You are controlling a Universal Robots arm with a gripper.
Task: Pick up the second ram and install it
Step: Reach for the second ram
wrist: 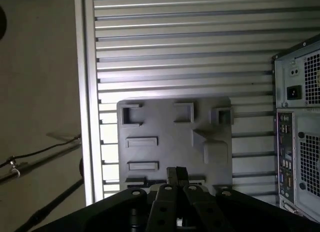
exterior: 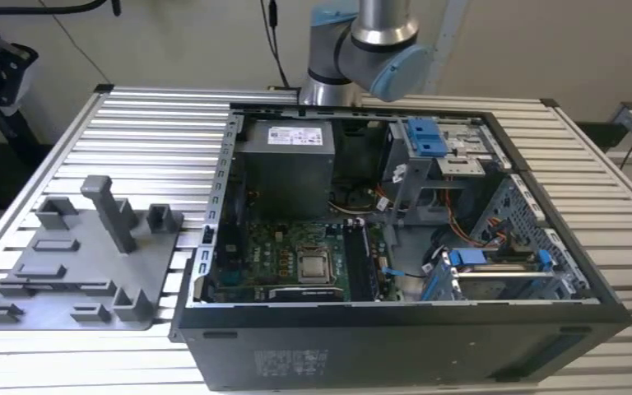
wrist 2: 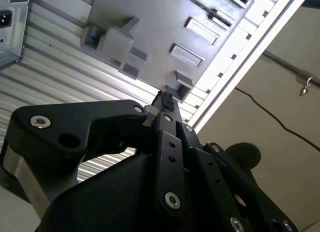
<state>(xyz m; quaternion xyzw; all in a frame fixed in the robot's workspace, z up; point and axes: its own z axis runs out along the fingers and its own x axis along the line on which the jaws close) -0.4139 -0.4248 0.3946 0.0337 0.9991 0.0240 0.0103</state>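
A ribbed metal tabletop (exterior: 151, 132) carries two things. A flat grey plastic tray (exterior: 85, 276) with upright posts lies toward the exterior view's left. Just beside it, toward the right, an open computer case (exterior: 404, 350) lies on its side, innards facing up.

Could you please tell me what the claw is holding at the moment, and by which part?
Nothing appears to be held: in both wrist views the claw is shut with nothing between its tips, and the grey tray lies beyond it.
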